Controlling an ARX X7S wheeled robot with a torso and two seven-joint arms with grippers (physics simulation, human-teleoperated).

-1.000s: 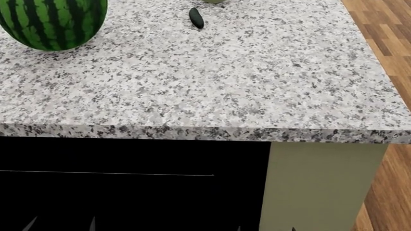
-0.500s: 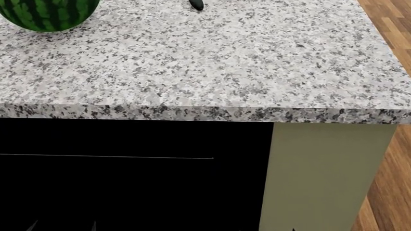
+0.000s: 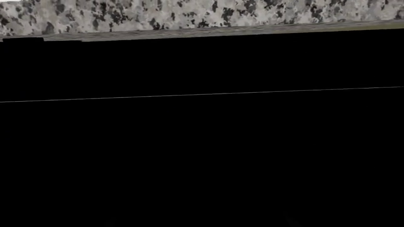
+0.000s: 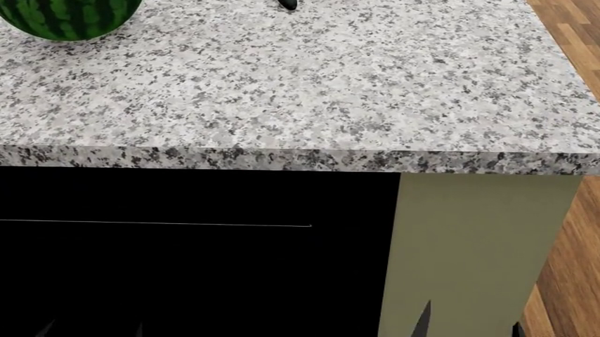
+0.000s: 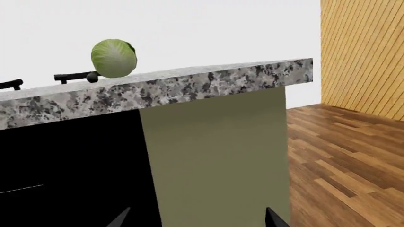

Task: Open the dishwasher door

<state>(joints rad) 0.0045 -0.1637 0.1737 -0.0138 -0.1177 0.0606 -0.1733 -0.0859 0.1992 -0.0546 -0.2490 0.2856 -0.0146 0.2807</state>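
Note:
The dishwasher door is a wide glossy black panel under the granite counter edge, with a thin pale line across it. It fills the left wrist view and shows at one side of the right wrist view. No control buttons show. My left gripper shows only as two dark fingertips, apart, in front of the door. In the left wrist view its fingers are lost against the black. My right gripper is open and empty, with one fingertip before the door's edge and the other before the beige panel.
The granite countertop overhangs the door. On it are a watermelon, a dark cucumber and a cabbage. A pale olive-beige cabinet panel stands to the right of the door. Wooden floor lies beyond.
The counter edge has shifted up in the head view. The right gripper's fingertips have risen into view at the bottom right. The left fingertips stay low at the bottom left.

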